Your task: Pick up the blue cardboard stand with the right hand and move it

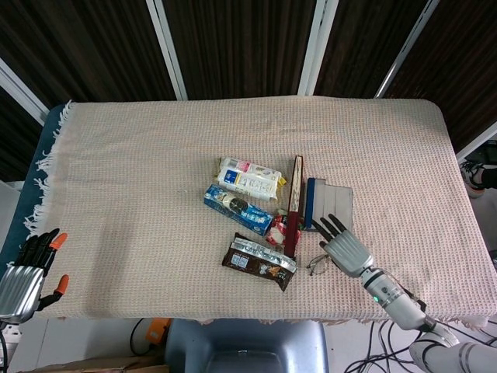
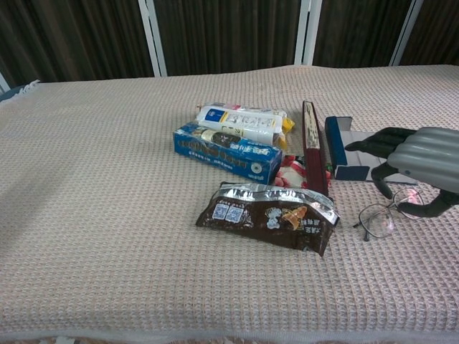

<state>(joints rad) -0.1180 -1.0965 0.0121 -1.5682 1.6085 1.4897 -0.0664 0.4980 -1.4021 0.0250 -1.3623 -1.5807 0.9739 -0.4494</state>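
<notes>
Hovering over the near right part of the tabletop point(image 1: 140, 155), the right hand point(image 1: 342, 247) was spread, palm down, with nothing between its fingers. Its fingertips point(image 1: 325, 224) reached the near edge of the blue cardboard stand point(image 1: 328, 203), which lay flat on the cloth just beyond the hand, right of centre; whether they touched it could not be told. In the chest view the right hand point(image 2: 419, 161) covered the right portion of the blue cardboard stand point(image 2: 344, 149), leaving its blue left edge and part of its grey face visible.

A pair of glasses point(image 1: 320, 261) lay just left of and beneath the hand, toward the near edge. A dark red book point(image 1: 294, 203) stood on its edge immediately left of the stand. Further left lay a white wipes pack point(image 1: 248, 178), a blue box point(image 1: 237, 208) and, nearer, a brown snack bag point(image 1: 259, 261); a small red packet point(image 1: 279, 230) sat against the book.

The left hand point(image 1: 27, 268) rested off the tabletop at the near left, fingers apart and holding nothing.
</notes>
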